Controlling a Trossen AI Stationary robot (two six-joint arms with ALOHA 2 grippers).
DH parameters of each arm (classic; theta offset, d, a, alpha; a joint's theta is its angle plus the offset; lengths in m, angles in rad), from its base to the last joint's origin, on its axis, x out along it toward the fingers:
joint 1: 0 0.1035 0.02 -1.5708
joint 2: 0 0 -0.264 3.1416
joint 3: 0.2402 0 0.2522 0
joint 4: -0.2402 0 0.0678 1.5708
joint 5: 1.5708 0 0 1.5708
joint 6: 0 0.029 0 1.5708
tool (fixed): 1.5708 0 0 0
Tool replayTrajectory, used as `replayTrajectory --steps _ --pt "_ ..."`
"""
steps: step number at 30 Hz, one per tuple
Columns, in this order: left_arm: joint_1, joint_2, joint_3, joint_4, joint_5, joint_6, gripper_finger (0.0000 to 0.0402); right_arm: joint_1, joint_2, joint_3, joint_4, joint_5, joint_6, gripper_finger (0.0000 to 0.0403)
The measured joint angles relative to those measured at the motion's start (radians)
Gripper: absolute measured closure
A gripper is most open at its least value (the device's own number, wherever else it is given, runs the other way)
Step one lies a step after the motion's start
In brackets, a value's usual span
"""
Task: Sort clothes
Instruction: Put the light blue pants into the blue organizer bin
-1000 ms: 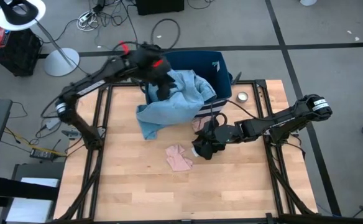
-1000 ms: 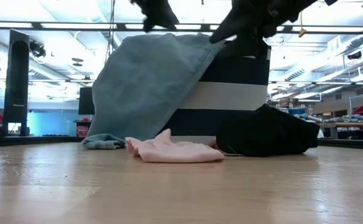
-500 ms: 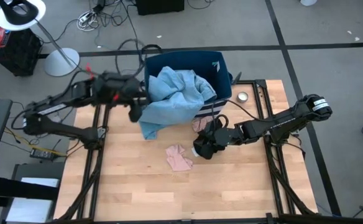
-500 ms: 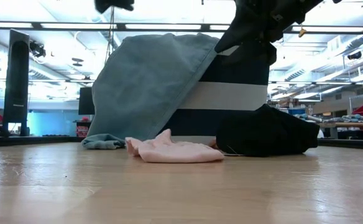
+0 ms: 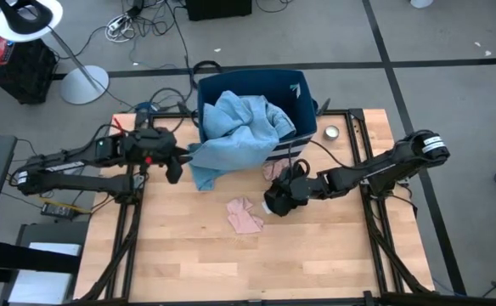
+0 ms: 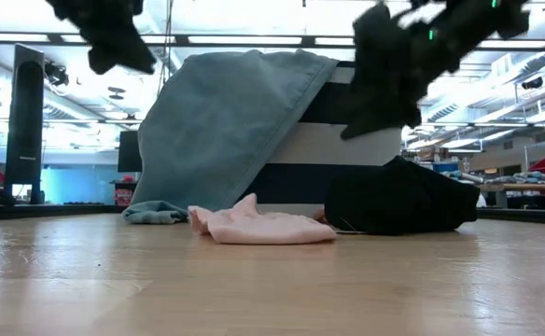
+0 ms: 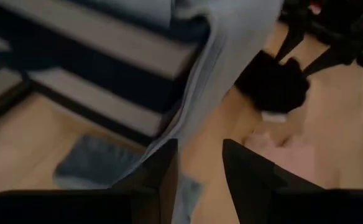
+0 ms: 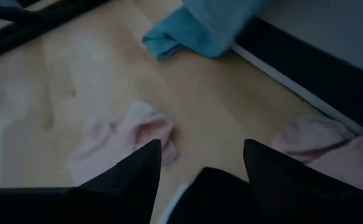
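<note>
A light blue denim garment point(image 5: 235, 127) fills the navy striped bin point(image 5: 303, 93). One part hangs over the bin's near wall, and its end point(image 6: 156, 213) lies on the table. A pink garment point(image 5: 245, 215) and a black garment point(image 5: 275, 206) lie crumpled on the wood in front of the bin. A second pink piece point(image 5: 271, 170) lies at the bin's foot. My left gripper point(image 5: 174, 170) is open and empty, just left of the hanging denim point(image 7: 225, 56). My right gripper point(image 8: 200, 149) is open and empty above the black garment point(image 8: 212, 193).
A small round metal object point(image 5: 330, 133) lies on the table to the right of the bin. Dark frame rails point(image 5: 138, 195) run along the table's left and right sides. Bare wood point(image 5: 256, 263) stretches from the garments to the near edge.
My left gripper has swung from above the bin toward the table's left and near edges and has come down beside the hanging denim. The denim stays draped as it was. My right gripper has come down a little toward the black garment.
</note>
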Motion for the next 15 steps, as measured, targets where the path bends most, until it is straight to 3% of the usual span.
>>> replayTrajectory --steps 6,15 --pt "0.001 -0.001 -0.076 -0.018 -0.127 -0.005 0.0271 -0.041 0.086 -0.098 0.300 0.005 -0.024 0.0174" --pt "0.003 -0.004 -0.140 -0.024 -0.238 0.028 0.0272 -0.065 0.256 -0.099 0.461 0.005 -0.070 0.0174"
